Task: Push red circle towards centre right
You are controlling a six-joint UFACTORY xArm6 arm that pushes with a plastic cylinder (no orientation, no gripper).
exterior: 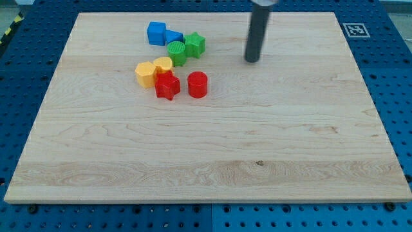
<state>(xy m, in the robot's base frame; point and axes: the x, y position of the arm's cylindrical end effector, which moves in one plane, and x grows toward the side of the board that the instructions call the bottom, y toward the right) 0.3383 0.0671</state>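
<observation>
The red circle (197, 84) stands on the wooden board (206, 154), left of the middle in the upper half. A red star (167, 86) lies just to its left, a small gap between them. My tip (252, 60) rests on the board up and to the right of the red circle, well apart from it and touching no block. The dark rod rises from the tip out of the view's top.
A cluster lies up and left of the red circle: an orange block (146, 73), a yellow block (163, 64), a green circle (176, 52), a green star (195, 44), a blue cube (156, 33) and a smaller blue block (173, 37). A marker tag (355, 29) sits past the board's top right corner.
</observation>
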